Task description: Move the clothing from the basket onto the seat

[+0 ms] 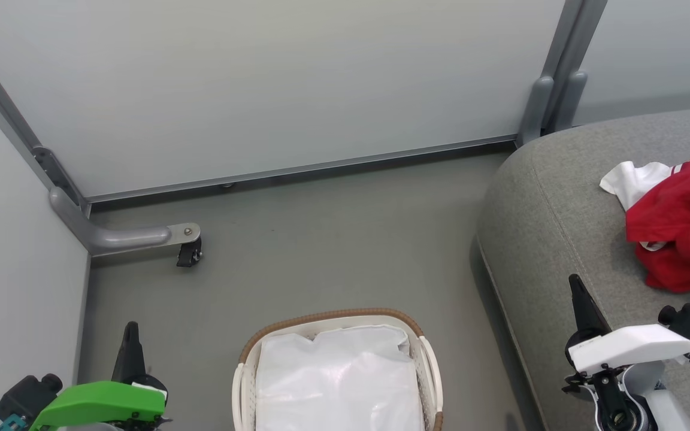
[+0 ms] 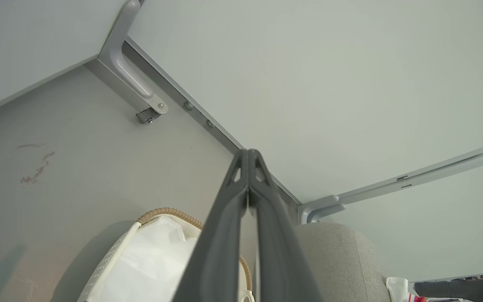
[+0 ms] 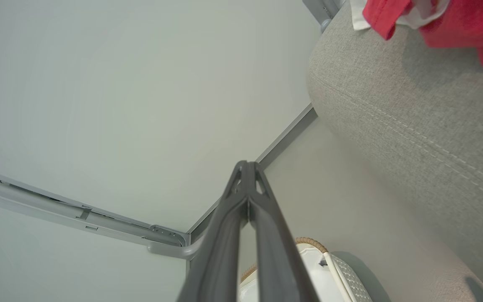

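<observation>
the red clothing [image 1: 683, 227] is seen heaped on the grey seat [image 1: 560, 203] at three o'clock in the head view, while the basket [image 1: 248, 353] at six o'clock shows its white liner [image 1: 339, 383] on top (anything tucked beneath cannot be told). the left gripper [image 2: 248, 156] and right gripper [image 3: 247, 165] are each pressed fully together, nothing held. were the basket reached into, the liner could be dragged out by mistake; were the right gripper swung to three o'clock, the clothing could be snagged.
</observation>
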Motion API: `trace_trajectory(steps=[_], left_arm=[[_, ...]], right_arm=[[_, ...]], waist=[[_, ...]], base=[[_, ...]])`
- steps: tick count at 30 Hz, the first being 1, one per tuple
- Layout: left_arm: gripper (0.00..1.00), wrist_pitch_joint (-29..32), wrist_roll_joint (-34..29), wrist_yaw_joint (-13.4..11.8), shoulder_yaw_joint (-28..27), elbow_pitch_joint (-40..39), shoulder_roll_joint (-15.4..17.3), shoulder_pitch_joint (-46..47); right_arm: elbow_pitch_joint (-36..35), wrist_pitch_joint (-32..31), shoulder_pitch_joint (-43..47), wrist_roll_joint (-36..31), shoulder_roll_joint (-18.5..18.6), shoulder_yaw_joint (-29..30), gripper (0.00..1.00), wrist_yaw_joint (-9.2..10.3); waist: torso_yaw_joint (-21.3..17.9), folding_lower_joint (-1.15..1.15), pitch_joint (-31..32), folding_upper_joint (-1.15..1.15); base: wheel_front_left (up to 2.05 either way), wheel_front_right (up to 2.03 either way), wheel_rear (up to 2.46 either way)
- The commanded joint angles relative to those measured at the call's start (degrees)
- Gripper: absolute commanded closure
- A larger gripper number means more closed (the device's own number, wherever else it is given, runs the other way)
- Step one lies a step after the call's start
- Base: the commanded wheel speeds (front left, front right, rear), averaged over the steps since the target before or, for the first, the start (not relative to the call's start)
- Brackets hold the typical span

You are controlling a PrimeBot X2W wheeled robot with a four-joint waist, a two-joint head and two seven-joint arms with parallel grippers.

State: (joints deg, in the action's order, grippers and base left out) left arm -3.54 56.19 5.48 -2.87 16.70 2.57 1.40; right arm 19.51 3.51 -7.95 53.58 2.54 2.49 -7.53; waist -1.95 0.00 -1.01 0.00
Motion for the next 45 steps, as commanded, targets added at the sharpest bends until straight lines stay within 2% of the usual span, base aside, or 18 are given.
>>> trace_trajectory(steps=[1,45], left_arm=[[1.0,0.5,1.7,0.3,-0.3,-0.9,0.3,1.8],[1.0,6.9,24.6,1.6,-2.6,-2.2,0.4,4.1]], right_arm=[[-0.9,-0.4,-0.2,1.8,0.3,0.3,1.0,0.03],[-4.1,-6.9,1.3,26.3,0.4,2.9,1.0,0.05]], waist=[[0.0,0.0,0.0,0.0],[1.2,0.0,0.5,0.0]], base=[[0.0,0.0,0.0],[0.0,0.0,0.0]])
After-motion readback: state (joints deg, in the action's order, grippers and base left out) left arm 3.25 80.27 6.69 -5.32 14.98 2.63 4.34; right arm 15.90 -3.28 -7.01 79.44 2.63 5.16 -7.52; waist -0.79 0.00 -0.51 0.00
